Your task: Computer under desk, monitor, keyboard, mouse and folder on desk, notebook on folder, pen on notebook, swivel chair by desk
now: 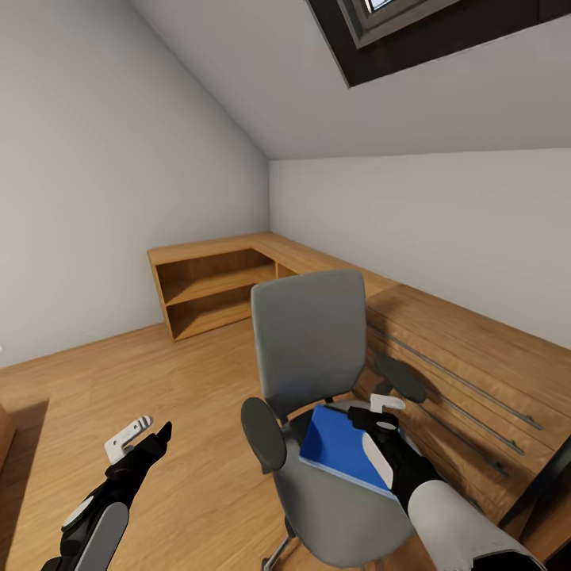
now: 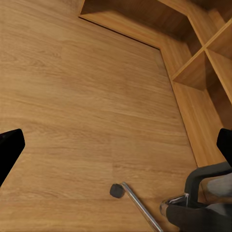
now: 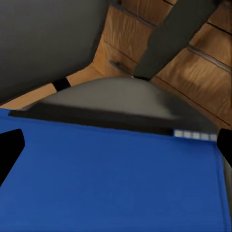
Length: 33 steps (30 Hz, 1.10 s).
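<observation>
Fingers of your right gripper (image 3: 116,145) stand wide apart, holding nothing, just above the folder (image 1: 342,446) lying flat on the swivel chair (image 1: 317,349) seat. It looks thin, stiff and slick, so pinch an overhanging edge, not the face. Your left gripper (image 1: 141,438) hangs spread and empty over the floor.

Bare wooden floor (image 1: 119,381) fills the lower left of the frame, open to any passing gripper. At centre, the chair (image 1: 311,349) crowds the way: its tall back rises behind the folder (image 1: 342,448) on the seat, black armrests flanking both sides. Wooden drawers (image 1: 468,381) wall off the right, shelves (image 1: 210,289) the far corner.
</observation>
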### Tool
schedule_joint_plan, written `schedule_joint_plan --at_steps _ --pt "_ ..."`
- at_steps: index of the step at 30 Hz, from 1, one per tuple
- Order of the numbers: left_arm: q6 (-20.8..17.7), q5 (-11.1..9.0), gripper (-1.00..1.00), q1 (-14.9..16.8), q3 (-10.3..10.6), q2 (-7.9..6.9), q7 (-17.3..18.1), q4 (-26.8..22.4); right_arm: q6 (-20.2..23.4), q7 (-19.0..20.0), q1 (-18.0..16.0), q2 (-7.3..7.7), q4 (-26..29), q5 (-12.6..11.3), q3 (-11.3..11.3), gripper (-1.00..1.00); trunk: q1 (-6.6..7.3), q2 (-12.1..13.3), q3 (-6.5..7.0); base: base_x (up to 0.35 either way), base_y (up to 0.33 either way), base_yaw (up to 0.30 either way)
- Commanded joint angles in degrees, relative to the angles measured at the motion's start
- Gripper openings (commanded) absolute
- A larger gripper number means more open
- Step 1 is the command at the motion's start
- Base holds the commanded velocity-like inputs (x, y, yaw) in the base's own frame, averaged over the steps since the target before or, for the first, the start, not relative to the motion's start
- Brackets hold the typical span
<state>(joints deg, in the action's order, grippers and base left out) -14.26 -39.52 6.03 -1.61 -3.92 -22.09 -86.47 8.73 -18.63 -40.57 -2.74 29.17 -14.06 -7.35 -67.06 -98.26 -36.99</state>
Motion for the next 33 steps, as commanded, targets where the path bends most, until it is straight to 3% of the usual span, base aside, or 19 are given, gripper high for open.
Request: schedule_joint_plan --at_steps 1,5,7,33 --pt "-0.22 -0.42 1.0 0.03 0.0 -0.02 -0.32 -0.1 0.17 -0.49 -0.03 0.05 0.11 -0.49 0.29 1.0 -0.22 -0.45 -0.24 0.0 0.0 0.0" --pt "-0.22 -0.39 1.0 0.03 -0.05 -0.03 -0.32 -0.1 -0.71 -0.29 -0.03 -0.13 0.19 -0.81 4.44 1.0 -1.1 -2.05 -0.96 0.0 0.0 0.0" --pt "-0.22 -0.39 1.0 0.03 -0.05 -0.03 -0.32 -0.1 -0.89 -0.22 -0.03 -0.2 0.3 -0.84 5.01 1.0 -1.54 -2.85 -1.32 0.0 0.0 0.0" --pt "-0.24 -0.38 1.0 0.03 -0.06 -0.03 -0.32 -0.09 -1.23 0.0 -0.03 -0.32 0.48 -0.88 5.59 1.0 -7.25 -13.28 -5.99 0.0 0.0 0.0"
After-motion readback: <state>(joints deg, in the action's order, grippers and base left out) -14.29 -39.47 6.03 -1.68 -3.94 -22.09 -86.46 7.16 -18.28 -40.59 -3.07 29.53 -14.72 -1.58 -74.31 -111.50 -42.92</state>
